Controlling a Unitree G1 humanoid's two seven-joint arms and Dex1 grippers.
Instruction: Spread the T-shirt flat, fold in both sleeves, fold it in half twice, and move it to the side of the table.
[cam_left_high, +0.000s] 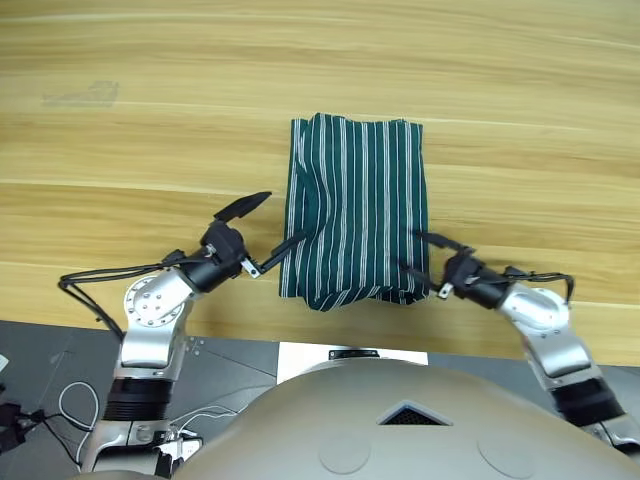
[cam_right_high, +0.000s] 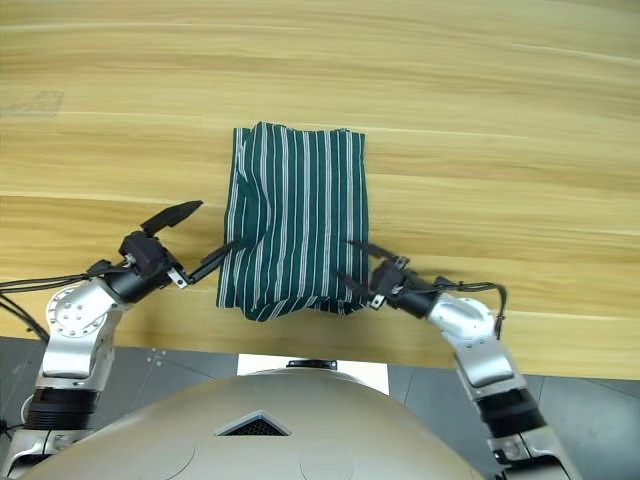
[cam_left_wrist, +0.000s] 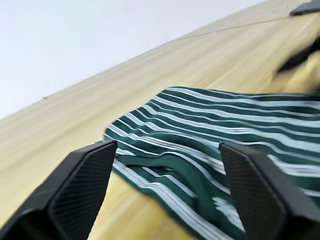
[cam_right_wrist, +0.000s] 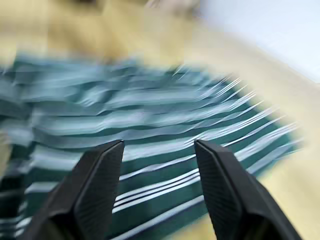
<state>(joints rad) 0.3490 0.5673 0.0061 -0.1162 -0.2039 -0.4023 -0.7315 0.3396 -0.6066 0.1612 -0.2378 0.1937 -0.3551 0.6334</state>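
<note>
The T-shirt (cam_left_high: 355, 205), dark green with thin white stripes, lies folded into a narrow upright rectangle in the middle of the wooden table (cam_left_high: 140, 140). My left gripper (cam_left_high: 270, 224) stands open at the shirt's near left edge, one finger tip above the cloth, the other raised clear to the left. In the left wrist view the open left gripper (cam_left_wrist: 165, 150) frames the T-shirt (cam_left_wrist: 230, 130) corner. My right gripper (cam_left_high: 412, 252) is open at the shirt's near right corner, over the cloth edge. The right wrist view shows the right gripper (cam_right_wrist: 159, 147) part open above the striped T-shirt (cam_right_wrist: 125, 110).
Bare wood stretches to the left, right and far side of the shirt. The table's near edge (cam_left_high: 60, 318) runs just behind both grippers, with dark floor and loose cables (cam_left_high: 70, 405) below it.
</note>
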